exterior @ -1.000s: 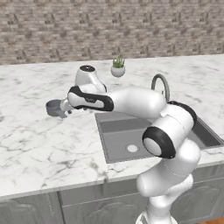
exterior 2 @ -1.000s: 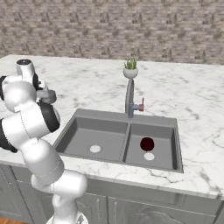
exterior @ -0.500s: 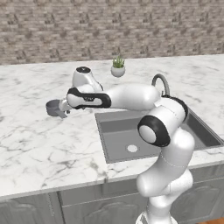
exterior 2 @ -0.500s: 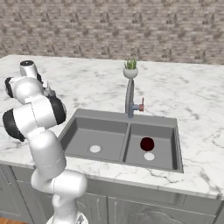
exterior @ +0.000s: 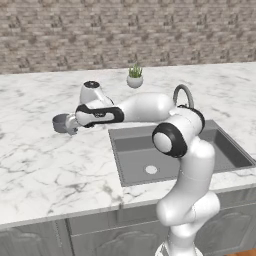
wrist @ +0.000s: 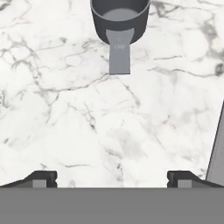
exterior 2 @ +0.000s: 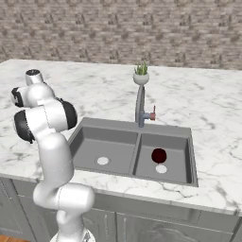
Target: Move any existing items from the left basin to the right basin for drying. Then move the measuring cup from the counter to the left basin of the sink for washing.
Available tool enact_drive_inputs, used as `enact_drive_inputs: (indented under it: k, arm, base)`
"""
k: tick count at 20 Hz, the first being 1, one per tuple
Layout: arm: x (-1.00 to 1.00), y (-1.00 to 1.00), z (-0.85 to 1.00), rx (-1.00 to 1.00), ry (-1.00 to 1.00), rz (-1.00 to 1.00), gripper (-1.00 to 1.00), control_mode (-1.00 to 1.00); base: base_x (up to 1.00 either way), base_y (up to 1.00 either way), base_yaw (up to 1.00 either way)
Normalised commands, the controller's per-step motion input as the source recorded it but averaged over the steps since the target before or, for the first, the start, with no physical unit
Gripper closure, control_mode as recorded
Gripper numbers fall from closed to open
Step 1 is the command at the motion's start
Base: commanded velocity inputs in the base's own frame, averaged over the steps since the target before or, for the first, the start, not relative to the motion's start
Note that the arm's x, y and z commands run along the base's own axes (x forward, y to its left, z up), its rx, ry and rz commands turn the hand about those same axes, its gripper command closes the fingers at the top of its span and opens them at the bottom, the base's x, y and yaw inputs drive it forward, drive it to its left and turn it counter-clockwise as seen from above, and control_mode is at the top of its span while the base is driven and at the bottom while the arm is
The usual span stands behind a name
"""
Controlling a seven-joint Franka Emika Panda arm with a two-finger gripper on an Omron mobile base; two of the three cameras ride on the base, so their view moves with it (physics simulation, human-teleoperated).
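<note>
The measuring cup (wrist: 119, 17), dark grey and round, stands upright on the counter (wrist: 87, 109) with its flat handle pointing back toward my hand. My gripper (wrist: 111, 179) is open, its fingertips (wrist: 41, 178) wide apart and short of the handle, with only marble between them. From the left base the cup (exterior: 61, 122) sits left of the sink and the gripper (exterior: 70, 126) is right beside it. The left basin (exterior 2: 106, 146) holds nothing. A dark red round object (exterior 2: 159, 155) lies in the right basin (exterior 2: 172, 163).
A gooseneck faucet (exterior 2: 140, 106) rises behind the sink divider, with a small white plant pot (exterior 2: 141, 76) behind it. The sink's left rim (wrist: 216, 148) runs close to the hand's right. A brick wall backs the counter.
The arm's elbow has shifted a little. The hand has stayed beside the measuring cup, and the cup has not moved.
</note>
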Motion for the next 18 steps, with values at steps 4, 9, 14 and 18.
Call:
enact_drive_inputs:
  k: [4, 9, 14, 18]
  arm:
    - [0.25, 0.1, -0.21, 0.0, 0.0, 0.0, -1.0, -1.0]
    - [0.25, 0.02, -0.15, 0.0, 0.0, 0.0, -1.0, -1.0]
    - [0.2, 0.06, -0.15, 0.0, 0.0, 0.0, -1.0, -1.0]
    - [0.2, 0.14, -0.23, 0.0, 0.0, 0.0, -1.0, -1.0]
  base:
    - [0.0, 0.0, 0.0]
    - [0.0, 0.0, 0.0]
    - [0.0, 0.0, 0.0]
    - [0.0, 0.0, 0.0]
